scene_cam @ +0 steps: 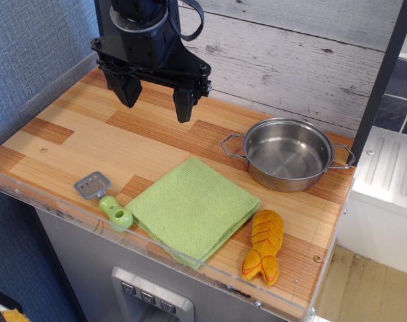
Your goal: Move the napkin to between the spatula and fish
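The light green napkin (193,208) lies flat near the front edge of the wooden counter. The spatula (104,196), with a grey slotted blade and lime-green handle, lies just left of it, its handle end touching or nearly touching the napkin's left corner. The orange-yellow plush fish (263,246) lies just right of the napkin, tail toward the front. My black gripper (156,100) hangs open and empty well above the counter, only a little behind the napkin.
A steel pot (288,153) with two handles stands at the back right, behind the fish. A clear plastic lip runs along the counter's front edge (190,263). A grey plank wall (291,54) backs the counter.
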`<state>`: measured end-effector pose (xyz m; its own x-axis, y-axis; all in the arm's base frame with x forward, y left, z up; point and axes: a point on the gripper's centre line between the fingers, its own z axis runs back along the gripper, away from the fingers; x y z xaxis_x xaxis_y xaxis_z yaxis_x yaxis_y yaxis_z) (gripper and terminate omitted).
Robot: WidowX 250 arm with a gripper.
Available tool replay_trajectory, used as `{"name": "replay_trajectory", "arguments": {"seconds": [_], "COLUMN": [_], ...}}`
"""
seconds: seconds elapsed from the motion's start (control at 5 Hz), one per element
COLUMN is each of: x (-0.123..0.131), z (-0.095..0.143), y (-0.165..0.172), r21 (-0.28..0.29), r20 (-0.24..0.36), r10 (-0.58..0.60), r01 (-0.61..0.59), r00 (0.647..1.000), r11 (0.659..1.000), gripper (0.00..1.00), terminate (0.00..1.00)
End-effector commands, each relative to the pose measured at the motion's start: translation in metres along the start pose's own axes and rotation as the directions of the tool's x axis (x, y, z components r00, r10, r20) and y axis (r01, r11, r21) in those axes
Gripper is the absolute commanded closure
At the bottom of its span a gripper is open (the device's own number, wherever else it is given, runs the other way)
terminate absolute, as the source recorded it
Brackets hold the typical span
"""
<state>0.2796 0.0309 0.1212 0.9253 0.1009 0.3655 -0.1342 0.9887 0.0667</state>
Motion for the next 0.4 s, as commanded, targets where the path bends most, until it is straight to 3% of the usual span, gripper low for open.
{"name": "replay_trajectory", "arguments": {"seconds": [0.0, 0.2], "x": [-0.0012, -0.0012], "z": [0.0146, 0.0146], "y": [0.0028, 0.0028], "r21": [0.0, 0.0], "r20": [0.045, 0.045], "r10": [0.015, 0.015], "r01": [-0.015, -0.015], "r00": [0.999, 0.999], "r11": [1.0, 1.0], "gripper": [0.0, 0.0], "terminate": [0.0, 1.0]}}
